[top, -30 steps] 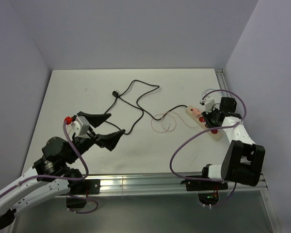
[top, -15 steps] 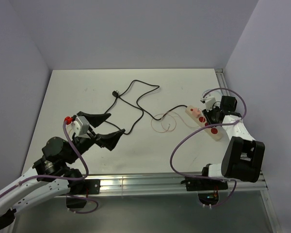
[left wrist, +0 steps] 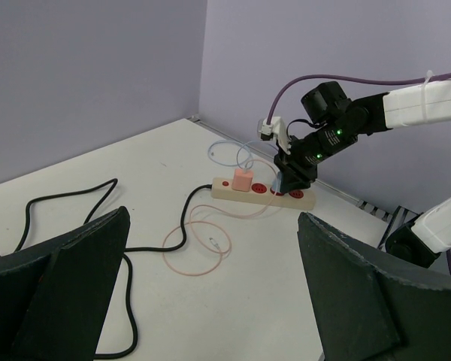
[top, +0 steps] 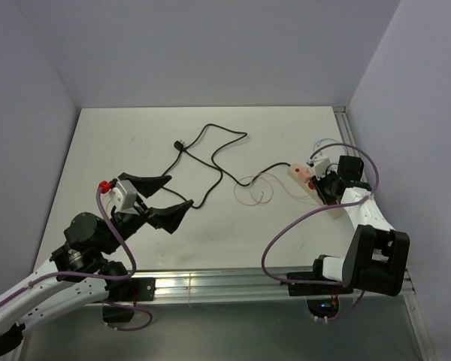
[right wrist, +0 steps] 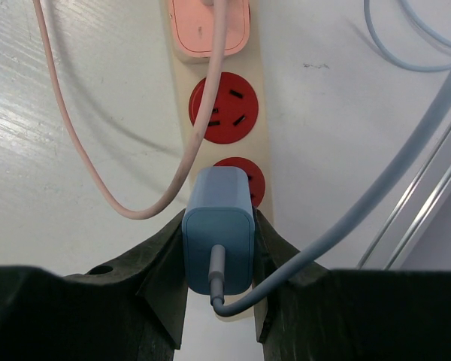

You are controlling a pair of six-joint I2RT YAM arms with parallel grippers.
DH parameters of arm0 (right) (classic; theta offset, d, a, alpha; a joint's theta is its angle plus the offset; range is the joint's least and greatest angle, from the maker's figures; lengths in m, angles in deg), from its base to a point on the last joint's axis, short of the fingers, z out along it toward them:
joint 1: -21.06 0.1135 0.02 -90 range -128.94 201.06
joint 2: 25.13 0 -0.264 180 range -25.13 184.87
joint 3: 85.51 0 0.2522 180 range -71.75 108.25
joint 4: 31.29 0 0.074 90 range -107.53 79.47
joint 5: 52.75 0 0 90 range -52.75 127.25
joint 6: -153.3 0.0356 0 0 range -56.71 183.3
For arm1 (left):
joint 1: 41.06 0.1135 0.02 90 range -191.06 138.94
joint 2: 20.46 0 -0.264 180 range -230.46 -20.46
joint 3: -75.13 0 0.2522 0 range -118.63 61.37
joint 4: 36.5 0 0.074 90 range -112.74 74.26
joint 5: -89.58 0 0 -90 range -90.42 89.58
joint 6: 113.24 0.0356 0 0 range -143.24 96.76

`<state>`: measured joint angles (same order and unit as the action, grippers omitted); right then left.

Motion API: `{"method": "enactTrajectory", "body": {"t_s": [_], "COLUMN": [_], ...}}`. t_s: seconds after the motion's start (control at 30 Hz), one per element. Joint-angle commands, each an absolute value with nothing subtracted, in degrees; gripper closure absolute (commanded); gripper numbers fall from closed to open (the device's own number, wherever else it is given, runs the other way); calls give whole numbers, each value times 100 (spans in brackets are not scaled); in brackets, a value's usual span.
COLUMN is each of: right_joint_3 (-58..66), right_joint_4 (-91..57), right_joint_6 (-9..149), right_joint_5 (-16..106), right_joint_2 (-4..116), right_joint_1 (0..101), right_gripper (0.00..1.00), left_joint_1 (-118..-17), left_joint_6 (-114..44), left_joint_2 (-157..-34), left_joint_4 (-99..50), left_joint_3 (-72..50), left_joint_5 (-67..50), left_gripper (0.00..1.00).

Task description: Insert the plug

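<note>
A cream power strip point(right wrist: 255, 98) with red sockets point(right wrist: 223, 107) lies at the table's right side; it also shows in the top view point(top: 304, 183) and in the left wrist view point(left wrist: 225, 194). A pink plug point(right wrist: 209, 25) sits in its far socket. My right gripper point(right wrist: 219, 252) is shut on a blue plug point(right wrist: 218, 226) with a blue cable, held at the third red socket point(right wrist: 254, 177); I cannot tell how deep it sits. My left gripper point(top: 167, 198) is open and empty, raised over the table's left front.
A black cord point(top: 210, 162) with a black plug point(top: 179, 143) snakes across the table's middle. A thin pink cable loop point(top: 257, 188) lies left of the strip. A metal rail point(right wrist: 425, 203) runs along the table's right edge.
My right gripper has shifted a little toward the strip's near end. The left arm has not moved.
</note>
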<state>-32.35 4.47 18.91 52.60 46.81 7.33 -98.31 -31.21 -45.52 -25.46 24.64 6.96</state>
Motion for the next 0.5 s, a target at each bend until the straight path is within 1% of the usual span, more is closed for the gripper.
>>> {"method": "enactTrajectory", "body": {"t_s": [0.0,0.17,0.3,0.47], "right_joint_3": [-3334,-3255,-2939,-2824], "right_joint_4": [814,787,919,858], "right_joint_6": [1996,1979,1935,1760], "right_joint_5": [5289,5175,5105,5158], "right_joint_2": [4817,5071,5720,6091], "right_joint_1": [771,779,771,569], "right_gripper": [100,100,100,100], "left_joint_1": [-9863,-9863,-9863,-9863], "left_joint_6": [-3053,-3053,-3045,-3010], "left_joint_2": [-4507,-4568,-4621,-4691], "left_joint_4": [-2757,-2749,-2713,-2705], "left_joint_3": [2507,2507,2499,2507], "left_joint_5": [705,731,775,837], "left_gripper": [0,0,1,0]}}
